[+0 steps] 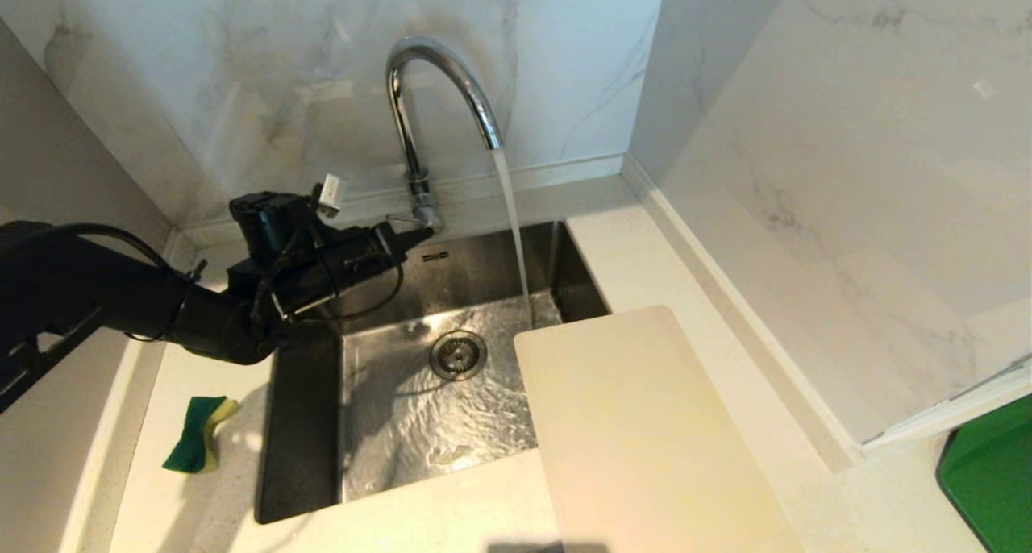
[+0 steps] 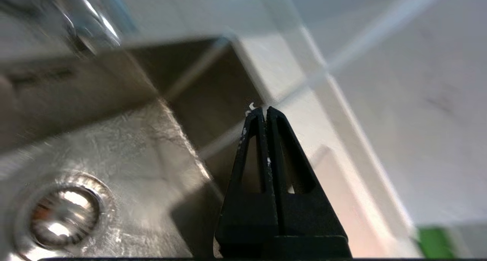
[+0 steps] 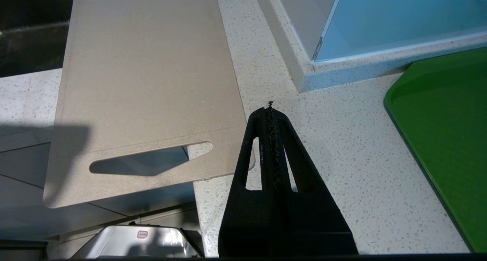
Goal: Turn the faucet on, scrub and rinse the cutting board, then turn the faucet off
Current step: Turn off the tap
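Observation:
Water (image 1: 512,222) pours from the arched chrome faucet (image 1: 439,77) into the steel sink (image 1: 306,424). My left gripper (image 1: 427,232) is shut and empty, its tips right beside the thin lever (image 1: 401,218) at the faucet's base; whether they touch is unclear. In the left wrist view the left gripper (image 2: 264,109) points across the basin toward its far corner. The cream cutting board (image 1: 637,424) lies flat on the counter right of the sink, one corner over the basin. My right gripper (image 3: 270,108) is shut and empty, just beside the cutting board (image 3: 148,82) near its slot handle (image 3: 148,164).
A green and yellow sponge (image 1: 197,434) lies on the counter left of the sink. The drain (image 1: 458,354) sits mid-basin under rippling water. A green tray (image 1: 992,480) rests at the far right, past a marble wall corner. The board's handle end overhangs the counter's front edge.

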{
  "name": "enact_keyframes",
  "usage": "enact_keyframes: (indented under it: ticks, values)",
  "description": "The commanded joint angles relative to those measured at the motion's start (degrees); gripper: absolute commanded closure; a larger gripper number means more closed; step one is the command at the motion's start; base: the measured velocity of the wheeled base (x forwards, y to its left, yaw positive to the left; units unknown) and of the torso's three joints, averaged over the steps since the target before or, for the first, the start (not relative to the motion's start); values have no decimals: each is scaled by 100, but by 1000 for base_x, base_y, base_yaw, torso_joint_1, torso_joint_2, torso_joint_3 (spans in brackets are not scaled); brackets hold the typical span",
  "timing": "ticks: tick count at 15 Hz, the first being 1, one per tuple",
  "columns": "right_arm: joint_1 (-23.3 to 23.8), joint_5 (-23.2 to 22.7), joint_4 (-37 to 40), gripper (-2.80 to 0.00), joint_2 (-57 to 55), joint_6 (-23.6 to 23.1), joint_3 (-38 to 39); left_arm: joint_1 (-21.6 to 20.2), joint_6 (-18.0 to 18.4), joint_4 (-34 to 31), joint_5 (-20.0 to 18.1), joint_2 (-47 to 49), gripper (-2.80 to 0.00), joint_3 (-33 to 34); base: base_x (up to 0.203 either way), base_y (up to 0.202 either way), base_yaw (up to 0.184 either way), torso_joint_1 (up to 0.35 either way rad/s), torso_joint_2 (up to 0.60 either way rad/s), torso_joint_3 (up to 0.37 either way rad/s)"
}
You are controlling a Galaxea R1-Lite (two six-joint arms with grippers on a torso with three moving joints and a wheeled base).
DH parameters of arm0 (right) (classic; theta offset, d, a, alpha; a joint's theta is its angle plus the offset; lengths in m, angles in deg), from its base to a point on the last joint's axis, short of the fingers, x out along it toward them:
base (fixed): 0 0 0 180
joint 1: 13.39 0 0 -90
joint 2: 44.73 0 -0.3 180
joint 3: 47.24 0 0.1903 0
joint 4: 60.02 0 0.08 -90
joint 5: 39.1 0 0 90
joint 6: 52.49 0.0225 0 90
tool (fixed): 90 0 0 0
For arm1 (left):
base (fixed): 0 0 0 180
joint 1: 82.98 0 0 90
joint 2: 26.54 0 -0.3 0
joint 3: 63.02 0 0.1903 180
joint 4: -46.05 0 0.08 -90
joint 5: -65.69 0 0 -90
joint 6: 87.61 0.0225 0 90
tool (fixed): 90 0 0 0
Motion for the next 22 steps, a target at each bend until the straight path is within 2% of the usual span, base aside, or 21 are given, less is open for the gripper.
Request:
enact_keyframes:
  ticks: [1, 4, 6, 9, 16, 22]
  values:
    - [0, 2, 0, 0, -5, -5, 0, 73, 112, -59, 248, 411, 0, -514, 0, 0, 0, 0, 0, 0]
    - [0, 1, 0, 0, -5, -5, 0, 72, 305, -264, 416, 701, 0, -1007, 0, 0, 0, 0, 0, 0]
    - [0, 2, 0, 0, -5, -5, 0, 69, 371, -280, 688, 927, 0, -1358, 0, 0, 0, 0, 0, 0]
    - [0, 2, 0, 0, -5, -5, 0, 45, 579, -282, 825, 1198, 0, -1715, 0, 0, 0, 0, 0, 0]
    - [0, 1, 0, 0, -5, -5, 0, -161, 623, -477, 907, 1418, 0, -2310, 0, 0, 0, 0, 0, 0]
    - [0, -6, 0, 0, -5, -5, 0, -271, 623, -558, 947, 1532, 0, -2561, 0, 0, 0, 0, 0, 0]
